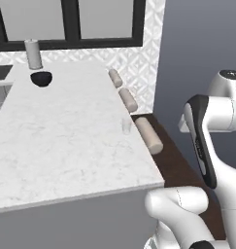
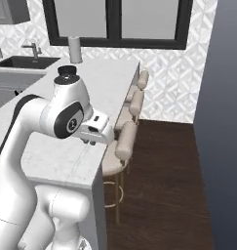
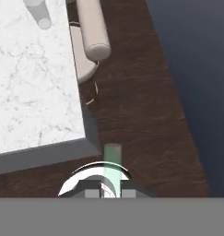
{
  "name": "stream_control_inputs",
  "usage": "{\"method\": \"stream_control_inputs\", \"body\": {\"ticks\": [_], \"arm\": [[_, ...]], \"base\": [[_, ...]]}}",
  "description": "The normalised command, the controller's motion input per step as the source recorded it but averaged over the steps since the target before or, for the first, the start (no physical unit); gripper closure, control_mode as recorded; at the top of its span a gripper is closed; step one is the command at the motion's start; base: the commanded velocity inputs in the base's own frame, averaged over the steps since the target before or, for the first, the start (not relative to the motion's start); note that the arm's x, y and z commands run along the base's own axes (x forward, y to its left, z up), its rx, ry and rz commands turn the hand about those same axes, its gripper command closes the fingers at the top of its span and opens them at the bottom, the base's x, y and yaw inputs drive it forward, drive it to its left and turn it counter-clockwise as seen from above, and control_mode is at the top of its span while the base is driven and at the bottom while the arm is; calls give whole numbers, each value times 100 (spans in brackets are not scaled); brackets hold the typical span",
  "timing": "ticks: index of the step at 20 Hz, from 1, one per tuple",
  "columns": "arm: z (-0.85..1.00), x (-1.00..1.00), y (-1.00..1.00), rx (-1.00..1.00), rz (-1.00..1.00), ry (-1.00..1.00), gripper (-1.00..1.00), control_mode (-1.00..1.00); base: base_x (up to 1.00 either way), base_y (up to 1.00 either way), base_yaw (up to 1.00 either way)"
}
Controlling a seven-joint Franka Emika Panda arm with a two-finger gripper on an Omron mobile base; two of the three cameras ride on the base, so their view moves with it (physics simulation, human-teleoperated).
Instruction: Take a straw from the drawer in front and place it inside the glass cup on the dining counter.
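Note:
My gripper [image 3: 109, 192] is shut on the straw [image 3: 112, 162], a short pale greenish stick rising from between the finger tips. It hangs over the dark wood floor, just off the near right corner of the dining counter [image 3: 30, 87]. The glass cup [image 3: 39, 13] stands farther along the counter near its right edge, a small clear tumbler [image 1: 126, 125] beside the nearest stool. In the right base view the hand [image 2: 93, 131] sits at the counter's corner [image 2: 81, 166]. The drawer is out of view.
Three round beige stools [image 1: 148, 135] line the counter's right side over dark wood floor [image 1: 180, 168]. A black bowl [image 1: 41, 78] and a paper towel roll [image 1: 33, 53] stand at the counter's far end. A sink [image 2: 22, 62] lies at far left.

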Motion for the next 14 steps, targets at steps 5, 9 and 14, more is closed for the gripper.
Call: {"method": "stream_control_inputs", "body": {"ticks": [5,9,14], "arm": [[0,0,0,0,0,0,100,100],[0,0,0,0,0,0,100,100],[0,0,0,0,0,0,100,100]], "base": [[43,-85,51],[28,-74,57],[23,-65,61]]}}
